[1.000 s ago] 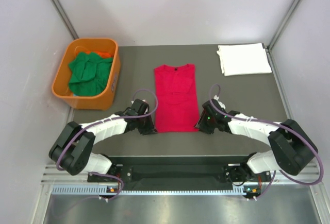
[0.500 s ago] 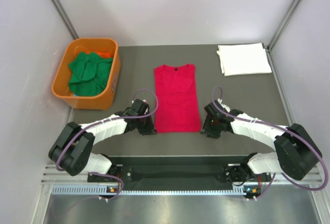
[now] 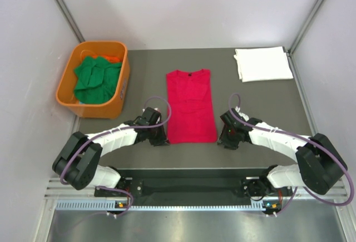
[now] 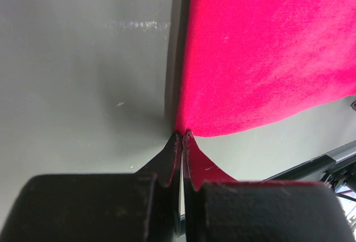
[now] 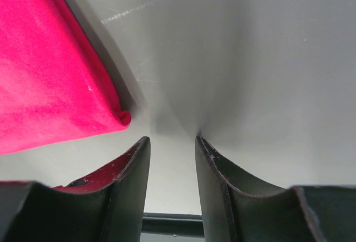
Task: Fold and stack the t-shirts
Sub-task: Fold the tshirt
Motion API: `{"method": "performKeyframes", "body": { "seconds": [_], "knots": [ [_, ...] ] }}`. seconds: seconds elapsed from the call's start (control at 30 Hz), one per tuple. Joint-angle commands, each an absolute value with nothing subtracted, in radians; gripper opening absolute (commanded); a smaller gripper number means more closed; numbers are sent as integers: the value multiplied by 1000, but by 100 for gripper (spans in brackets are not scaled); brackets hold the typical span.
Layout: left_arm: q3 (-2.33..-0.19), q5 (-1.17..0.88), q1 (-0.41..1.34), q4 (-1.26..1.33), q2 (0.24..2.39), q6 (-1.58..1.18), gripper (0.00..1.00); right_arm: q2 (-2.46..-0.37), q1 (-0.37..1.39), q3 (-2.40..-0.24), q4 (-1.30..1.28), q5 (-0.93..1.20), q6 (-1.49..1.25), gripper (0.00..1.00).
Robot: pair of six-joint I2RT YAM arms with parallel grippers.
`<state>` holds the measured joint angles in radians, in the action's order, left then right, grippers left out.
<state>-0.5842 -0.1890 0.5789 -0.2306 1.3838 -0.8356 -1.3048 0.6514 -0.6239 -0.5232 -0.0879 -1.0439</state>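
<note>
A bright red t-shirt (image 3: 190, 105), folded into a long strip, lies flat in the middle of the table. My left gripper (image 3: 159, 138) is shut, and its tips (image 4: 182, 134) touch the shirt's near left corner (image 4: 192, 125). No cloth shows between the fingers. My right gripper (image 3: 227, 137) stands open on bare table just right of the near right corner (image 5: 119, 118). Nothing is between its fingers (image 5: 172, 139). A folded white t-shirt (image 3: 263, 64) lies at the back right. Green t-shirts (image 3: 97, 79) are heaped in the orange tub (image 3: 122, 94).
The orange tub stands at the table's left edge, level with the red shirt's top. Metal frame posts (image 3: 61, 5) rise at both back corners. The table's near edge and the arm rail (image 3: 189, 186) lie close in front of both grippers.
My right gripper has slid a little to the right, off the red shirt's near right corner, and that corner is now slightly curled up. The left arm has not moved.
</note>
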Motion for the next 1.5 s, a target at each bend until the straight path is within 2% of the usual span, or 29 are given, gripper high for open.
{"method": "performKeyframes", "body": {
  "seconds": [0.0, 0.63, 1.13, 1.33, 1.47],
  "knots": [
    [-581, -179, 589, -226, 1385, -827, 0, -1293, 650, -641, -588, -121, -1043, 39],
    [-583, -161, 589, -235, 1384, -825, 0, -1296, 650, -736, -569, -95, -1048, 40],
    [-589, -163, 589, -232, 1399, -819, 0, -1411, 650, -654, -453, -106, -1045, 38],
    [-594, -164, 591, -236, 1396, -815, 0, -1420, 650, -638, -456, -117, -1049, 34],
    [-604, -158, 591, -248, 1396, -808, 0, -1457, 650, -657, -477, -126, -1037, 21]
  ]
}}
